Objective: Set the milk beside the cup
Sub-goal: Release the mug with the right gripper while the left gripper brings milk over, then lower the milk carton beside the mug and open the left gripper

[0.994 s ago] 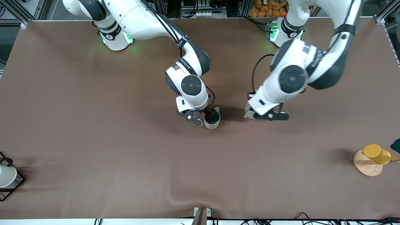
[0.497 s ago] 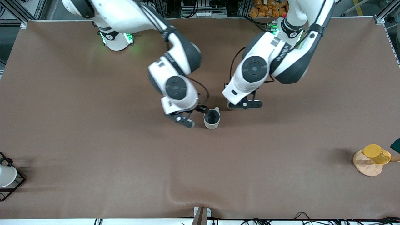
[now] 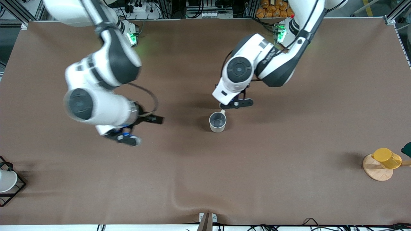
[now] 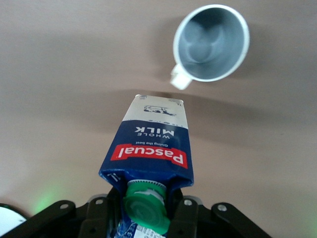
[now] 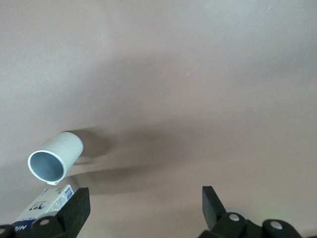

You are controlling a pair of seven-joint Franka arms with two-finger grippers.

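The cup (image 3: 217, 121), a beige mug with a grey inside, stands upright mid-table. It also shows in the left wrist view (image 4: 211, 42) and the right wrist view (image 5: 54, 156). My left gripper (image 3: 236, 103) is shut on the milk (image 4: 151, 148), gripping its top at the green cap, right beside the cup's handle, on the side farther from the front camera. The hand hides the milk in the front view; its white lower side shows in the right wrist view (image 5: 42, 204). My right gripper (image 3: 144, 130) is open and empty, away from the cup toward the right arm's end.
A yellow cup on a round wooden base (image 3: 383, 160) stands at the left arm's end. A white cup in a black wire rack (image 3: 6, 181) stands at the right arm's end. The brown table cover has a wrinkle near its front edge (image 3: 179, 199).
My right gripper has left the cup's rim and swung away toward the right arm's end. My left gripper has moved with the milk toward the cup's handle.
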